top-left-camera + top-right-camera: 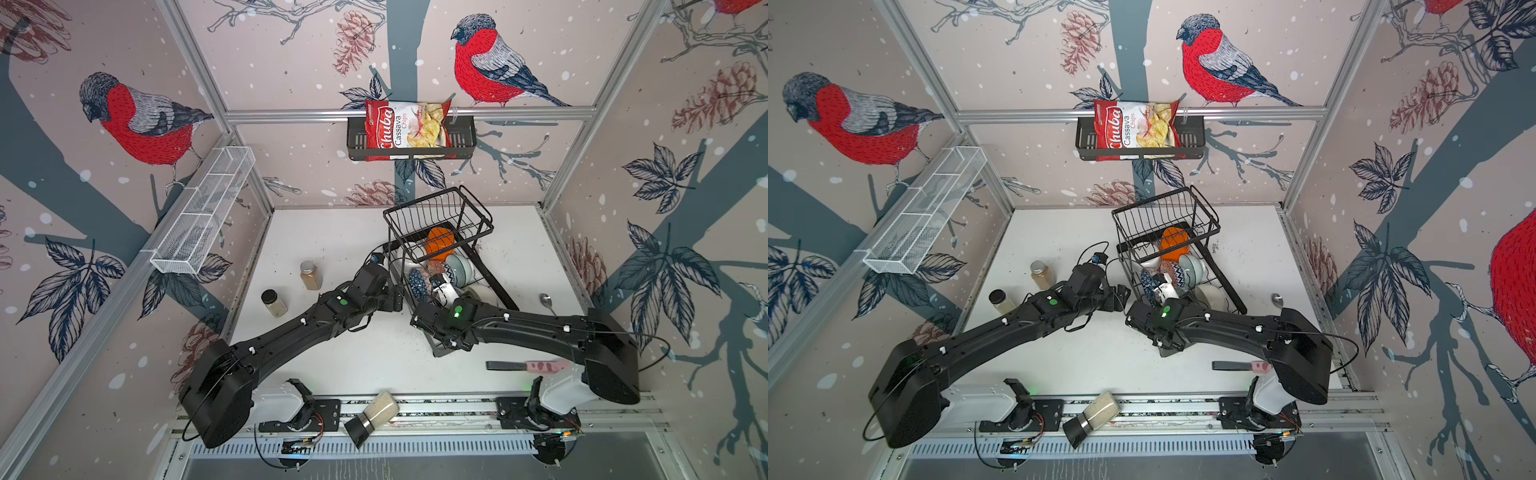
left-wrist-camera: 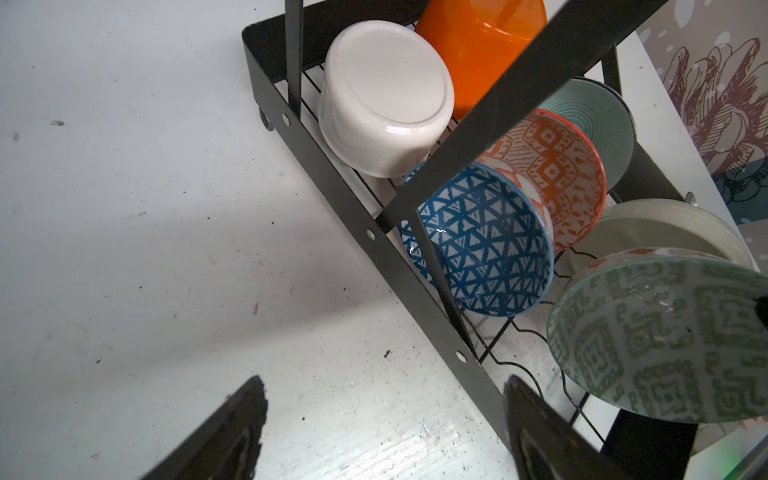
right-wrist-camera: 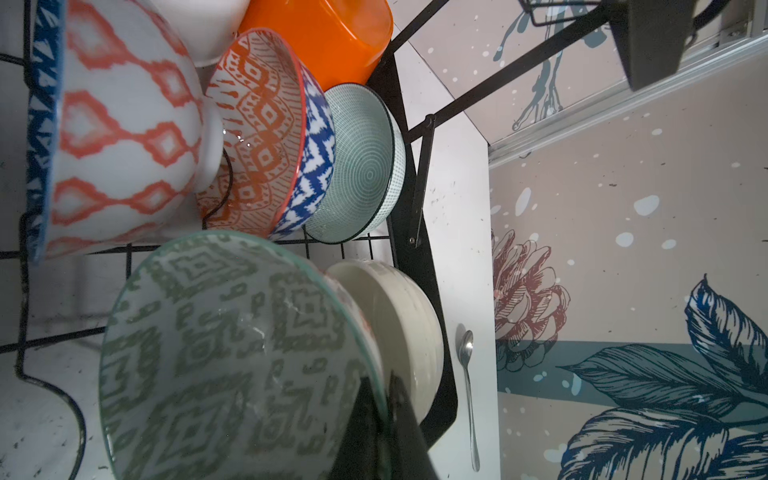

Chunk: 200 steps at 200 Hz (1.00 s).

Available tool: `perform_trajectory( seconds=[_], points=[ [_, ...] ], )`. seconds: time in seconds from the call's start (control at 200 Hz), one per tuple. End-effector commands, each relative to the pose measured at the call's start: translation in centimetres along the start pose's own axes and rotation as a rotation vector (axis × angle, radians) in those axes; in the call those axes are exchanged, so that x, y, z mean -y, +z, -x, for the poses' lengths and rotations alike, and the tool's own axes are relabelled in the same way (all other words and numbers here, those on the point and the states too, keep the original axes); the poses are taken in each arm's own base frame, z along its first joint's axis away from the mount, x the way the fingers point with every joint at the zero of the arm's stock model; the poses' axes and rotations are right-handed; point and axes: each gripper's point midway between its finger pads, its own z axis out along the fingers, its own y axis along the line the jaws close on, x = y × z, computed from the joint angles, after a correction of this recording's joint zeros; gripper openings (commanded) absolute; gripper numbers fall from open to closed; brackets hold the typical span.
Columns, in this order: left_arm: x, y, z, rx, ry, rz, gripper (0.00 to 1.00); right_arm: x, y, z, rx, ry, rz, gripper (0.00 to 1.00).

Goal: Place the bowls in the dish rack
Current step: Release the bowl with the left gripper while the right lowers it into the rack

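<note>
Black wire dish rack (image 2: 332, 183) sits on the white counter (image 1: 332, 232), slightly right of centre in both top views, turned at an angle. Its lower tier already holds 6, on edge or tilted: orange plastic bowl (image 2: 482, 50) at the far end, white bowl (image 2: 386, 95) just beside it with its base showing, then blue triangle bowl (image 2: 486, 245), orange-red patterned bowl (image 2: 557, 166) right behind that, teal bowl (image 3: 361, 166) next along, cream bowl (image 3: 403, 332) nearer the arms. The 7th, the green patterned bowl (image 3: 224, 353), is tilted on edge over the rack's near end, just beside the cream bowl; cannot tell if it rests on the wires. Right hand (image 3: 380, 386) is pinched narrow on its rim, 1 finger inside, 1 outside. Left hand (image 2: 380, 399) is spread wide and empty, above bare counter just beside the rack's side rail. Spoon (image 3: 467, 374) lies on the counter near the rack's other side. 2 spice jars (image 1: 311, 274) stand upright left of the left arm, well apart from the rack.
</note>
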Motion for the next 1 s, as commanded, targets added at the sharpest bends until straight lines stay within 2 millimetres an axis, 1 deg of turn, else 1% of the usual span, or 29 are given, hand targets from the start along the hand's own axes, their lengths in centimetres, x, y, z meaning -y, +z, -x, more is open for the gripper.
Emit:
perform_trajectory(
  seconds=[0.0, 0.13, 0.25, 0.42, 0.58, 0.7, 0.83, 0.84, 0.85, 0.996],
  points=[
    [0.1, 0.2, 0.2, -0.003, 0.021, 0.001, 0.89, 0.4, 0.1, 0.5, 0.031, -0.03, -0.056, 0.0],
    [0.7, 0.6, 0.4, -0.002, 0.033, -0.025, 0.88, 0.1, 0.4, 0.3, 0.026, -0.04, -0.071, 0.0],
    [1.1, 1.1, 0.4, -0.017, 0.042, -0.036, 0.88, 0.2, 0.4, 0.3, 0.027, -0.036, -0.074, 0.0],
    [1.1, 2.2, 0.4, -0.042, 0.051, -0.018, 0.88, 0.5, 0.3, 0.4, 0.032, -0.021, -0.072, 0.0],
    [1.1, 3.3, 1.1, -0.037, 0.043, 0.011, 0.88, 0.6, 0.1, 0.6, 0.04, -0.003, -0.057, 0.0],
    [0.7, 4.2, 1.8, -0.034, 0.047, 0.042, 0.88, 0.6, 0.0, 0.7, 0.042, 0.005, -0.045, 0.0],
    [-0.9, 5.1, 1.6, -0.055, 0.033, 0.085, 0.88, 0.6, 0.0, 0.7, 0.041, 0.0, -0.042, 0.0],
    [-0.6, 5.0, 2.5, -0.037, 0.03, 0.077, 0.88, 0.6, 0.0, 0.7, 0.04, -0.001, -0.042, 0.0],
    [-0.6, 4.9, 2.8, -0.032, 0.026, 0.076, 0.88, 0.5, 0.0, 0.7, 0.04, -0.002, -0.042, 0.0],
    [-1.7, 5.3, 3.7, -0.022, -0.003, 0.071, 0.88, 0.3, 0.1, 0.6, 0.038, -0.012, -0.046, 0.0]
  ],
)
